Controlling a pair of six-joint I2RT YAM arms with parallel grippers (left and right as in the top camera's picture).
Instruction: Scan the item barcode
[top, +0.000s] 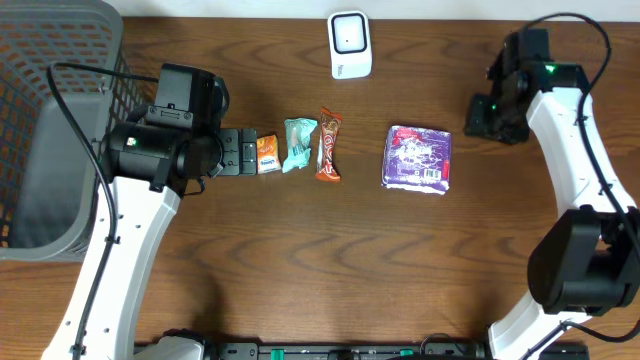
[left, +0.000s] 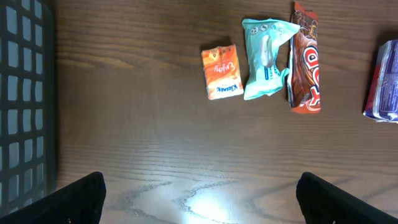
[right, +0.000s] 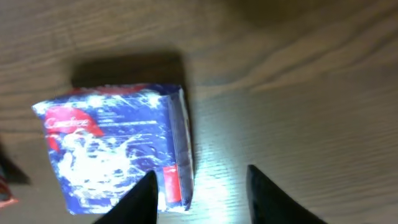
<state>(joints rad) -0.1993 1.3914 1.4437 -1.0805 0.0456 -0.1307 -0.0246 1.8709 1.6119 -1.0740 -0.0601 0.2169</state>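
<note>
Left arm: Yours runs from the 7 o'clock corner up to mid-table, with the wrist turned toward 3 o'clock.
Left gripper (left: 199, 186): Its jaws stand wide apart and hold nothing. Only bare table (top: 300, 260) shows between them.
Right arm: You have it bent back from the 5 o'clock corner toward 2 o'clock, with its camera looking down at the wood.
Right gripper (right: 200, 186): The fingers are partly apart with nothing between them. Its wrist view shows one finger (right: 144, 198) overlapping a corner of the purple packet (top: 418, 159), and you cannot tell whether they touch.
Purple packet: It lies flat just right of centre, at 8 o'clock from the right wrist.
Scanner (top: 350, 45): You will find it, white, at the 12 o'clock edge.
Row of items: An orange packet (top: 267, 154), a teal packet (top: 299, 144) and a brown bar (top: 329, 146) lie side by side. The row starts at 3 o'clock from the left gripper.
Basket (top: 60, 60): It is grey mesh and sits at the 9 o'clock edge beside your left arm.
</note>
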